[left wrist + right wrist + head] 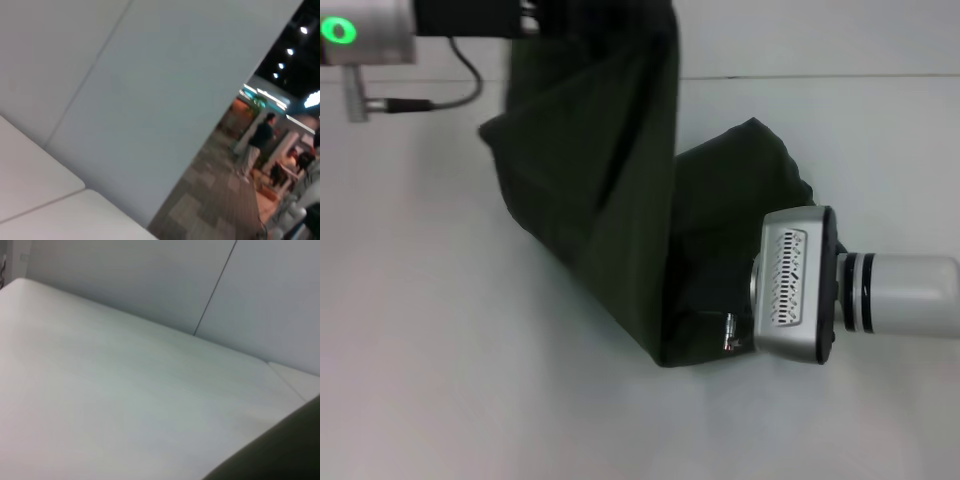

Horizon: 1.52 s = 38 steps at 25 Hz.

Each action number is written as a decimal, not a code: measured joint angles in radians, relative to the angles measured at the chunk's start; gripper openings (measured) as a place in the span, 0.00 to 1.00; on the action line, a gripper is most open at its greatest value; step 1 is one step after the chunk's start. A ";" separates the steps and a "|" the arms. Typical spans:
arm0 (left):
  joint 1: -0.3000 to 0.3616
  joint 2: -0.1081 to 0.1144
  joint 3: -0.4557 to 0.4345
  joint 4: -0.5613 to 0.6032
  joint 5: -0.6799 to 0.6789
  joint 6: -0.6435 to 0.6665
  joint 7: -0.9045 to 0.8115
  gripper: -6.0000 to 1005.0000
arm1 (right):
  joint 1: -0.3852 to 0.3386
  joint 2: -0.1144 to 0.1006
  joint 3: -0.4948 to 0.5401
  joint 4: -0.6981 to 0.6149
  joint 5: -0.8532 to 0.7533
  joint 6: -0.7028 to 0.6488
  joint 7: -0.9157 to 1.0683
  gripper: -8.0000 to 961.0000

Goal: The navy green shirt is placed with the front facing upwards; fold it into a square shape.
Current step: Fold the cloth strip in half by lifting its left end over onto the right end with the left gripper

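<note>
Holding the navy green shirt [610,200] draped between both arms: my left gripper [545,15] has one end lifted at the far edge of the white table [440,380], my right gripper [735,335] sits low at the near corner. The left claw is shut on the cloth; can't tell if the right one is pinching. Best bet: keep the cloth taut and lay it down evenly. No containers around.

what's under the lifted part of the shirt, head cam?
Bare white table shows around the navy green shirt. Its lower folds rest there, hiding the surface beneath. The chest lettering isn't visible.
</note>
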 joint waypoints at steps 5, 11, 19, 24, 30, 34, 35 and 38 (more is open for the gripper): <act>-0.006 -0.004 0.090 0.002 0.004 -0.043 0.005 0.04 | -0.134 -0.028 0.074 -0.129 0.002 -0.133 0.114 0.01; -0.011 -0.016 0.137 0.002 0.007 -0.095 0.009 0.04 | -0.429 -0.033 0.125 -0.570 0.003 -0.330 0.504 0.01; -0.038 -0.036 0.211 -0.001 0.008 -0.196 -0.012 0.04 | -0.619 -0.073 0.324 -0.755 -0.010 -0.470 0.726 0.01; -0.058 -0.072 0.263 -0.010 0.009 -0.253 -0.012 0.04 | -0.638 -0.089 0.440 -0.748 -0.049 -0.470 0.744 0.01; -0.059 -0.103 0.391 -0.052 -0.012 -0.356 -0.012 0.05 | -0.633 -0.108 0.481 -0.760 -0.062 -0.463 0.802 0.01; -0.057 -0.107 0.521 -0.135 -0.101 -0.514 -0.015 0.06 | -0.625 -0.119 0.484 -0.762 -0.067 -0.462 0.829 0.01; -0.053 -0.107 0.559 -0.148 -0.126 -0.556 -0.011 0.06 | -0.623 -0.121 0.484 -0.762 -0.070 -0.460 0.833 0.01; -0.042 -0.108 0.687 -0.160 -0.188 -0.711 -0.006 0.06 | -0.612 -0.122 0.480 -0.763 -0.081 -0.451 0.844 0.01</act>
